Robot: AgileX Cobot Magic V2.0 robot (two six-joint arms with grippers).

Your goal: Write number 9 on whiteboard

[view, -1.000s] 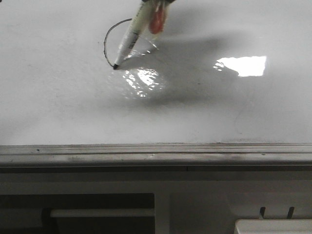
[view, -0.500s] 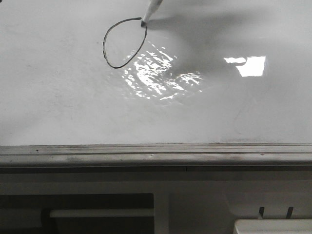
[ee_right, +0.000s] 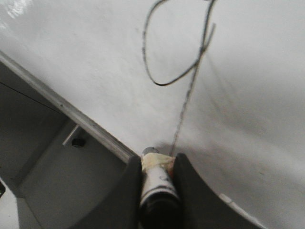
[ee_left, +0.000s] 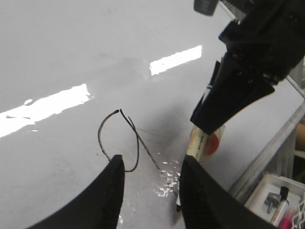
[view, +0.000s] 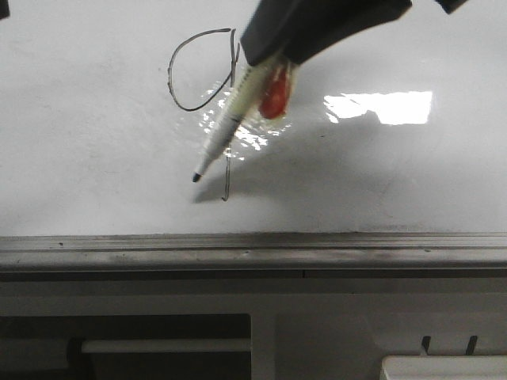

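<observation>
Fingers of the right gripper clamp a taped marker; the left gripper hangs over the board, jaws parted and empty. Half a second ago only the oval loop stood drawn, pen tip at its upper right. Now a straight tail runs from the loop toward the near edge rail, and the tip sits just left of the tail's end, apparently lifted. Judgement: the number 9, a little left of the whiteboard's centre, looks complete.
</observation>
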